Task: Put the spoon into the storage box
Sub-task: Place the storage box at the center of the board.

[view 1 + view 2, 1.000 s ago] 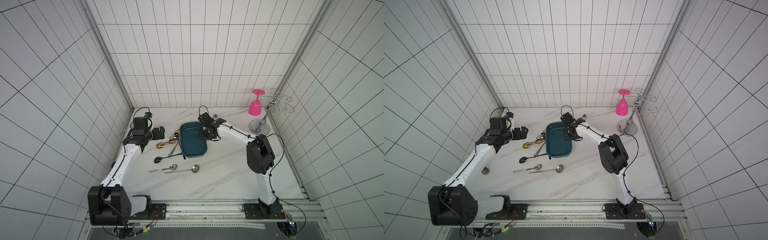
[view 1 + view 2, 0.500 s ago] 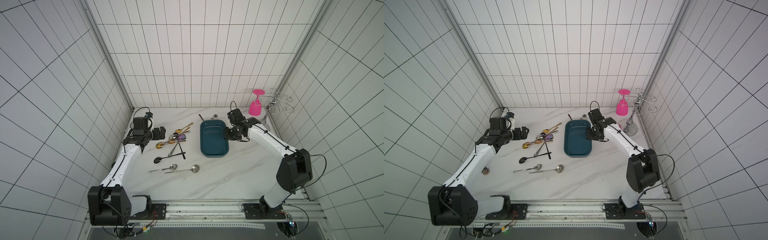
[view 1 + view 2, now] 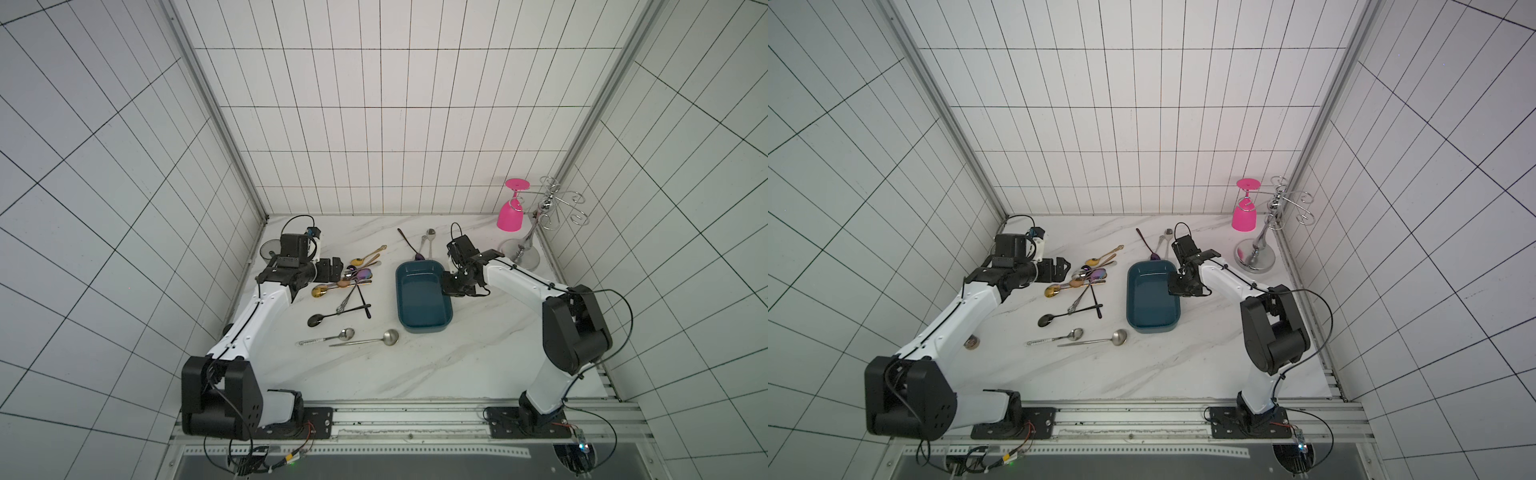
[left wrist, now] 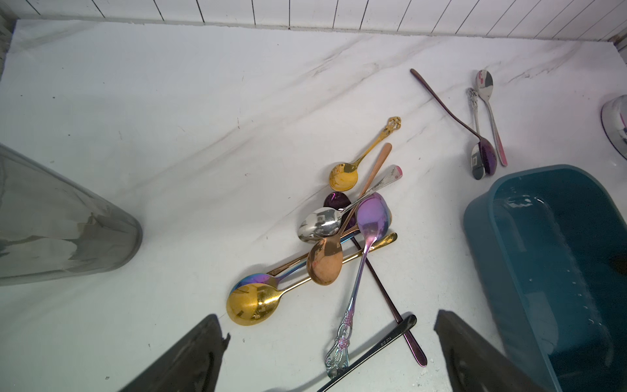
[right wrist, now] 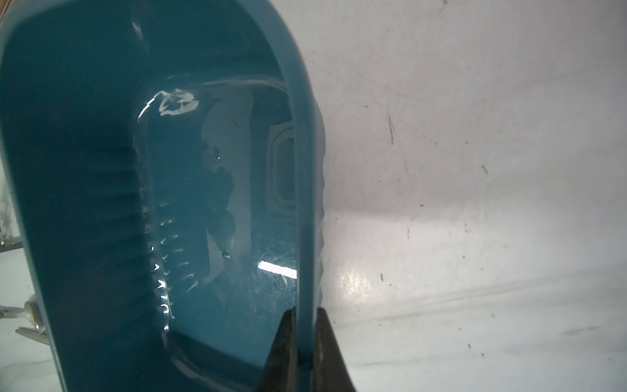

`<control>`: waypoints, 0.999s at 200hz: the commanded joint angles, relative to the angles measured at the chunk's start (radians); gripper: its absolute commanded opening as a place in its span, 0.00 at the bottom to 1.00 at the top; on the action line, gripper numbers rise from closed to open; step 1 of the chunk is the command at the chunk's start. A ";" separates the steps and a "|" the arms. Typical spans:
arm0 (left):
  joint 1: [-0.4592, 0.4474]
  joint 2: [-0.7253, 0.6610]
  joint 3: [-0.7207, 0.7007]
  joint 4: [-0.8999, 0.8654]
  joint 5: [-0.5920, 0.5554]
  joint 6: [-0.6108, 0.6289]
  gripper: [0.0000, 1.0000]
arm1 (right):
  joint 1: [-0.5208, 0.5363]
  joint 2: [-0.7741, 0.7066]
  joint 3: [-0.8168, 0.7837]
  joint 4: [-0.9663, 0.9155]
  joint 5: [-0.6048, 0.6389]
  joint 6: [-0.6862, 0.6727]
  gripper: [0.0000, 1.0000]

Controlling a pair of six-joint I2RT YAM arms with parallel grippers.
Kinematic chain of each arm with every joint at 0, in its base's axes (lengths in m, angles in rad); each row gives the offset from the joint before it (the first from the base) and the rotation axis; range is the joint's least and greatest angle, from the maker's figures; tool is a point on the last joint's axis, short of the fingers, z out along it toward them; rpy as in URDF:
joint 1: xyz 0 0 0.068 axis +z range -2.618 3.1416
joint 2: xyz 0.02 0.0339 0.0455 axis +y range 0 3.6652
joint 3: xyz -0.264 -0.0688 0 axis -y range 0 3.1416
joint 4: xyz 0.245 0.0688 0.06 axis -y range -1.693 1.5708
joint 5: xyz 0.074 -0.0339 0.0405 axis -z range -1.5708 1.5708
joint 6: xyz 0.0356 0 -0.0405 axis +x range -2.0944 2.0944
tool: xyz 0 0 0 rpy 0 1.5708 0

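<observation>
The storage box sits in the middle of the desk, with the right pincer clamped on its right wall near the middle. The spoon pile is off to its left, and the left pincer is spread wide just left of that. There are three more spoons right behind the box and a pair of spoons in front of the pile. The cup is back-left. The stand is back-right, with a glass hanging off it.

Spoon heap (beside storage box)
</observation>
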 commanded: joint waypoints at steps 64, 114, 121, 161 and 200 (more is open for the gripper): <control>-0.022 -0.014 -0.081 -0.077 0.100 0.076 0.95 | 0.006 0.034 0.028 0.028 -0.005 -0.023 0.05; -0.096 0.031 -0.104 -0.020 0.036 0.056 0.93 | -0.017 -0.076 0.028 -0.019 0.026 -0.048 0.13; -0.108 0.042 -0.107 -0.013 0.032 0.052 0.93 | -0.024 -0.095 0.026 -0.029 0.029 -0.052 0.14; -0.153 0.106 -0.110 0.029 -0.013 0.031 0.87 | -0.074 -0.239 -0.014 -0.055 0.051 -0.087 0.28; -0.153 0.153 -0.086 0.028 -0.030 0.011 0.84 | -0.101 -0.280 -0.070 -0.018 0.015 -0.082 0.29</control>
